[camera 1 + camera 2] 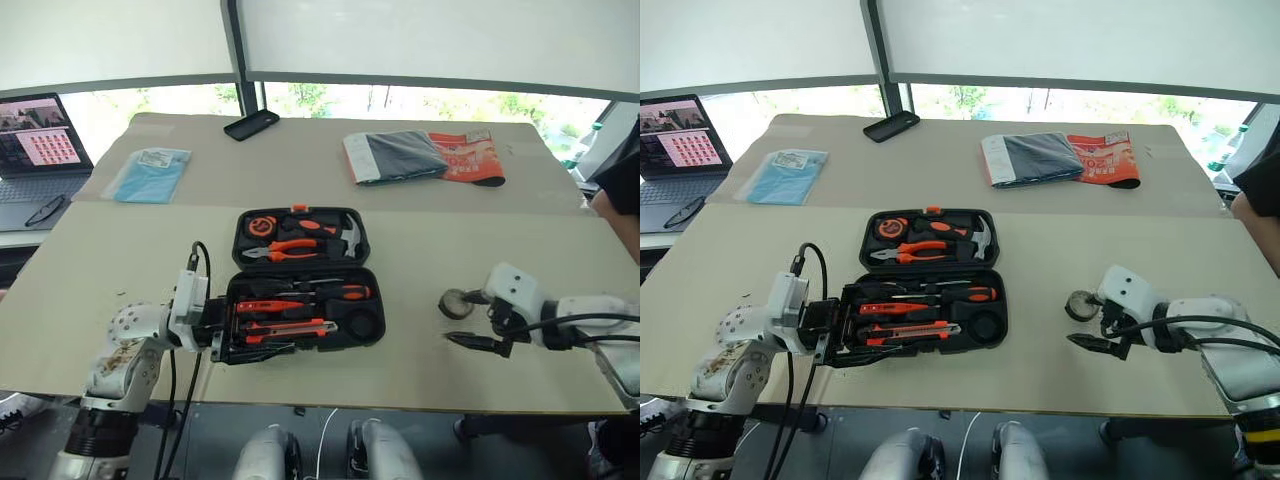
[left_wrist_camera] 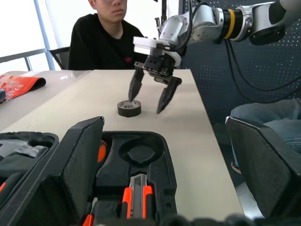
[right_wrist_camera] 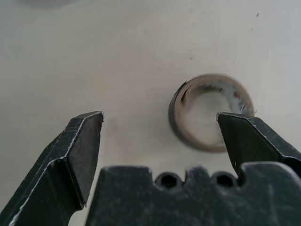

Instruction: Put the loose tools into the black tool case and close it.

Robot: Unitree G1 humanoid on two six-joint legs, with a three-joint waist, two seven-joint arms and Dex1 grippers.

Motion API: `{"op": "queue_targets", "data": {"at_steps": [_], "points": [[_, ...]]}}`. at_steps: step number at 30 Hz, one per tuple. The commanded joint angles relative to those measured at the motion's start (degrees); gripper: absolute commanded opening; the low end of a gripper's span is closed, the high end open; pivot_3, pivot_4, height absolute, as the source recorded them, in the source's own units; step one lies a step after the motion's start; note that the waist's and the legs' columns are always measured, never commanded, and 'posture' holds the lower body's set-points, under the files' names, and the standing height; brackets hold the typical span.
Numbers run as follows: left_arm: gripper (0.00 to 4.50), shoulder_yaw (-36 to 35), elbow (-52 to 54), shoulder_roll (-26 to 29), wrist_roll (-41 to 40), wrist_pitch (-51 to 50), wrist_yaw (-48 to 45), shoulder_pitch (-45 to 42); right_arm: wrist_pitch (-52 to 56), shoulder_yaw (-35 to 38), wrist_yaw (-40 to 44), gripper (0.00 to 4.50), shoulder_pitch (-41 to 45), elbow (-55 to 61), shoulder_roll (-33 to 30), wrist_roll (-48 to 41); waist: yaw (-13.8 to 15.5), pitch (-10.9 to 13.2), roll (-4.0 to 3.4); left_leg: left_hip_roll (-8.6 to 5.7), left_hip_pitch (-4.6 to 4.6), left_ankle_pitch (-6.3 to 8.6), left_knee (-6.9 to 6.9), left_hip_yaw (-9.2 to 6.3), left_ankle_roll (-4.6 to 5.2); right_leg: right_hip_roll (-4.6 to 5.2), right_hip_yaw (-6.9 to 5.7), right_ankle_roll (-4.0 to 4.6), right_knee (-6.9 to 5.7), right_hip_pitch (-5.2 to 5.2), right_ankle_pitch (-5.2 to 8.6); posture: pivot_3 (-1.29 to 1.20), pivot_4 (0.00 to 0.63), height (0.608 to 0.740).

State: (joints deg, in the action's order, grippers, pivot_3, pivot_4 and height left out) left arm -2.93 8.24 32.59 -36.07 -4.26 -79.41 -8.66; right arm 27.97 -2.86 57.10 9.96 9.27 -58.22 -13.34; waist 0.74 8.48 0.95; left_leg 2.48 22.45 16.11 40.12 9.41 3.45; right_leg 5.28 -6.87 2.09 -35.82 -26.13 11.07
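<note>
Two pincers in view, both spread wide, neither holding anything. Right pincer (image 1: pixel 478 335) poised just above the bench (image 1: pixel 420 240), tips angled down beside the small dark tape roll (image 1: pixel 456 302); roll lying flat on the bench, loose, well to the right of the case, one finger (image 3: pixel 249 136) overlapping its rim in the right wrist view, contact not confirmed. Left pincer (image 1: pixel 222 335) level at the left end of the black tool case (image 1: pixel 300 275), fingers (image 2: pixel 80 165) close against the case edge; touching or not, cannot tell. Case lying open near the front of the bench, both halves flat. Far half: orange-handled pliers (image 1: pixel 285 248), hammer (image 1: pixel 345 236), tape measure (image 1: pixel 262 226) seated in slots. Near half: orange-and-black-handled screwdrivers (image 1: pixel 320 293) and orange-black utility knife (image 1: pixel 285 329) seated in slots; round recess (image 1: pixel 362 324) at the right end unfilled. Farther back on the bench: black phone (image 1: pixel 251 124), blue packet (image 1: pixel 150 173), folded grey cloth with an orange booklet (image 1: pixel 420 157). Laptop (image 1: pixel 35 145) at far left. Seated person in a black top (image 2: pixel 101 44) at the right end of the bench.
</note>
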Motion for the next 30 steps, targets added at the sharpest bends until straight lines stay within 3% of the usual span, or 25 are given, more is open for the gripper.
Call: {"op": "queue_targets", "data": {"at_steps": [1, 3, 4, 5, 13, 16, 20, 24, 30], "points": [[4.46, -0.52, 3.22, 0.64, -0.58, -0.46, 1.07, 0.64, 0.63, -1.99, 0.38, 4.50, 3.18, -0.71, 0.79, 2.06, 0.04, 0.00, 0.01, 0.00, 0.00, 0.00, -0.01, 0.00, 0.00, 0.00, 0.00, 0.00, -0.01, -0.01, 0.00, 0.00, 0.150, 0.740], [4.46, -0.49, 3.77, 0.85, -0.62, -0.85, 1.51, 0.61, 2.28, -3.34, 0.45, 4.50, 4.51, -1.28, 0.78, 3.08, 0.03, 0.00, 0.00, 0.02, 0.00, 0.00, -0.02, -0.02, -0.01, -0.01, -0.02, 0.01, -0.02, -0.01, 0.00, 0.00, 0.150, 0.740], [4.50, -0.51, 4.05, 0.95, -0.66, -1.09, 1.76, 0.53, 2.57, -3.81, 0.11, 3.97, 5.01, -1.64, 0.70, 3.79, 0.02, 0.00, 0.01, 0.02, 0.00, -0.01, -0.02, -0.02, -0.01, 0.00, -0.02, 0.01, -0.04, -0.02, 0.00, 0.00, 0.150, 0.740], [4.50, -0.54, 4.25, 1.01, -0.70, -1.27, 1.93, 0.48, 2.69, -4.06, -0.13, 3.78, 5.29, -1.86, 0.64, 4.26, -0.01, 0.00, 0.00, 0.02, 0.00, -0.01, -0.02, -0.02, -0.02, 0.00, -0.02, 0.01, -0.05, -0.02, 0.00, 0.00, 0.150, 0.740], [4.50, -0.43, 4.13, 2.08, -0.62, -2.21, 2.15, -0.54, 5.90, -5.13, 1.57, 0.92, 8.44, -1.49, -1.35, 5.71, -0.02, 0.00, 0.00, 0.03, -0.02, -0.02, 0.01, -0.02, -0.02, 0.01, -0.03, 0.01, -0.08, -0.02, 0.00, 0.00, 0.150, 0.740], [4.50, -0.36, 3.41, 2.17, -0.25, -1.40, 1.52, -0.44, 4.06, -5.80, 3.66, 0.07, 8.77, -1.35, -2.33, 6.42, -0.04, 0.00, 0.00, 0.03, -0.01, -0.02, -0.02, -0.02, -0.03, 0.00, -0.02, 0.01, -0.08, -0.03, 0.00, 0.00, 0.150, 0.740], [4.50, -0.72, 3.03, 2.24, 0.15, -0.66, 1.27, 0.21, 4.11, -5.31, 6.71, 0.07, 12.96, 1.50, 0.96, 2.55, -0.35, 0.02, 0.01, 0.03, -0.02, -0.13, -0.03, 0.00, -0.22, -0.02, -0.03, 0.02, -0.07, -0.04, 0.00, 0.00, 0.150, 0.740], [4.50, -1.80, 3.51, 2.68, 0.08, -0.09, 1.35, 2.00, 15.21, -5.38, 11.34, 0.07, 17.79, 10.52, 5.47, -9.15, -0.79, 0.04, 0.05, 0.14, -0.05, -0.10, -0.04, -0.03, -0.18, 0.01, 0.02, 0.02, -0.10, -0.05, -0.01, 0.00, 0.150, 0.740], [4.50, -2.24, 6.13, 3.72, 1.09, 1.87, 1.67, 6.41, 21.59, -13.32, 9.37, 0.07, 21.36, 16.23, 8.96, -9.84, -0.09, 0.05, 0.06, 0.20, -0.03, -0.08, -0.09, -0.10, -0.15, 0.08, -0.15, 0.12, -0.07, -0.06, 0.03, 0.00, 0.150, 0.740]]}}
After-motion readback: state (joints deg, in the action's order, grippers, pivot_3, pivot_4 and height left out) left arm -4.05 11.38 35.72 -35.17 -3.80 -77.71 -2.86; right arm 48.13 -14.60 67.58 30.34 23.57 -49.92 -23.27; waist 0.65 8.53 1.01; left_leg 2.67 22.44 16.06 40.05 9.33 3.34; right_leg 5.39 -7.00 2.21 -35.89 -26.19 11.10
